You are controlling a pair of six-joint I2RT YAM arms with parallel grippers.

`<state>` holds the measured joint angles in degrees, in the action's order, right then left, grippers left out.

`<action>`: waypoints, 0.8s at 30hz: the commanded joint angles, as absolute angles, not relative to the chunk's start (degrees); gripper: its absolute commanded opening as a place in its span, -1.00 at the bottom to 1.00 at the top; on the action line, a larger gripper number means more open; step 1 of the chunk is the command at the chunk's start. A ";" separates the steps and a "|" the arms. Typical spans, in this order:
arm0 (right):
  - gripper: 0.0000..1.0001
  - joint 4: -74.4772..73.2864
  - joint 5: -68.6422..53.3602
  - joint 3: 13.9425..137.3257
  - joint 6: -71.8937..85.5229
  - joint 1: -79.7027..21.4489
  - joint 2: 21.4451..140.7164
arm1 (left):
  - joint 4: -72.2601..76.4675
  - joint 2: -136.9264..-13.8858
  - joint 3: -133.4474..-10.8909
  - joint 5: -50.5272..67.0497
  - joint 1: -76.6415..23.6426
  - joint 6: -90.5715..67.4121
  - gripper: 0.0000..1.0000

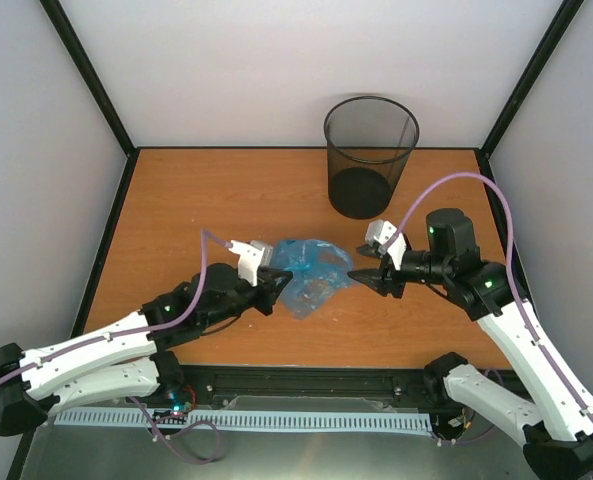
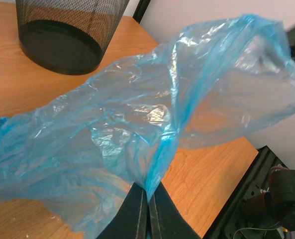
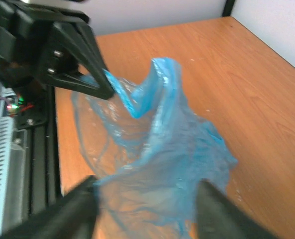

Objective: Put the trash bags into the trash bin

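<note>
Left gripper (image 2: 148, 195): jaws pressed together, with a twisted fold of the trash bag (image 2: 112, 129) pinched at the tips.
Right gripper (image 3: 146, 186): jaws stand well apart and are blurred. The bag film lies in the gap between them and is not clamped.
Bag, from the left gripper: light-blue, wrinkled film that fans out ahead of the closed tips and rises toward the right gripper.
Bag, from the right gripper: bunched just in front of the open jaws, with one edge drawn across to the left gripper's tips.
Table (image 1: 206, 190): orange wood under both grippers, and the bag is held up above its surface.
Trash bin (image 1: 370, 155): black mesh and upright. It stands beyond both grippers, nearer the right one, and is apart from the bag.
</note>
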<state>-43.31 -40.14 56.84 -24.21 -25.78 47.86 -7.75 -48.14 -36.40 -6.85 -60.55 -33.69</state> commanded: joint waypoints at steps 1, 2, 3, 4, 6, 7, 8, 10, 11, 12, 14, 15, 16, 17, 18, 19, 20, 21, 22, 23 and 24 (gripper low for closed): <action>0.52 -42.93 -32.33 59.51 -24.59 -25.75 48.99 | -10.39 -47.06 -41.29 -8.14 -61.26 -34.07 -0.99; 0.66 -42.91 -31.54 59.01 -25.78 -25.75 48.65 | -10.30 -47.05 -41.51 -8.05 -61.30 -33.91 -0.99; 0.81 -42.96 -31.10 58.37 -27.04 -25.82 48.30 | -10.33 -47.10 -41.76 -7.98 -61.27 -33.74 -0.99; 0.91 -42.66 -29.70 57.81 -27.86 -26.01 47.99 | -10.37 -47.17 -42.01 -7.97 -61.26 -33.61 -0.99; 0.96 -42.12 -27.18 56.90 -28.96 -26.63 48.09 | -10.37 -47.38 -42.34 -8.07 -61.25 -33.40 -0.99; 0.96 -42.26 -26.66 56.68 -29.60 -26.77 48.53 | -10.25 -47.39 -42.37 -8.13 -61.26 -33.31 -0.99; 0.96 -42.58 -26.85 56.73 -30.11 -26.86 49.13 | -10.06 -47.46 -42.49 -8.10 -61.26 -33.31 -0.99; 0.96 -43.79 -28.68 57.12 -30.59 -27.35 50.70 | -9.58 -47.64 -42.66 -7.87 -61.26 -33.16 -0.99; 0.96 -44.75 -30.34 57.57 -30.77 -27.76 51.60 | -9.43 -47.70 -42.83 -7.77 -61.26 -33.07 -0.99; 0.96 -45.83 -31.94 58.14 -31.17 -28.40 52.54 | -9.53 -47.93 -43.06 -7.81 -61.26 -32.78 -0.99; 0.97 -47.34 -33.98 59.34 -30.97 -29.90 53.99 | -10.02 -48.36 -43.73 -8.05 -61.26 -32.34 -0.99; 0.99 -48.26 -35.05 60.28 -31.25 -30.63 54.53 | -10.35 -48.55 -44.09 -8.30 -61.26 -32.02 -0.99; 1.00 -49.60 -36.35 61.42 -31.83 -31.20 54.88 | -10.66 -48.78 -44.52 -8.64 -61.26 -31.64 -0.99; 1.00 -50.75 -36.95 62.93 -32.05 -31.83 55.00 | -11.02 -49.09 -45.19 -8.97 -61.26 -31.44 -0.99; 1.00 -51.97 -37.03 64.70 -32.46 -32.36 55.08 | -11.22 -49.38 -45.64 -9.15 -61.26 -31.12 -0.99; 1.00 -53.66 -36.66 67.03 -32.85 -32.80 55.23 | -11.25 -49.60 -46.08 -9.32 -61.26 -30.89 -0.99; 1.00 -55.63 -36.21 69.52 -33.24 -33.04 55.44 | -11.25 -49.86 -46.40 -9.44 -61.26 -30.66 -0.99; 1.00 -58.30 -35.96 72.81 -34.12 -33.12 55.72 | -12.79 -50.03 -46.60 -9.46 -61.26 -30.55 -0.99; 1.00 -61.51 -35.75 75.97 -34.72 -33.08 56.03 | -12.97 -50.16 -46.73 -9.49 -61.26 -30.46 -0.99; 1.00 -63.10 -35.36 78.67 -35.01 -33.13 55.98 | -12.99 -50.30 -46.62 -9.49 -61.26 -30.42 -0.99; 1.00 -64.16 -35.01 81.60 -34.93 -33.18 55.57 | -12.94 -50.38 -46.47 -9.66 -61.26 -30.41 -0.99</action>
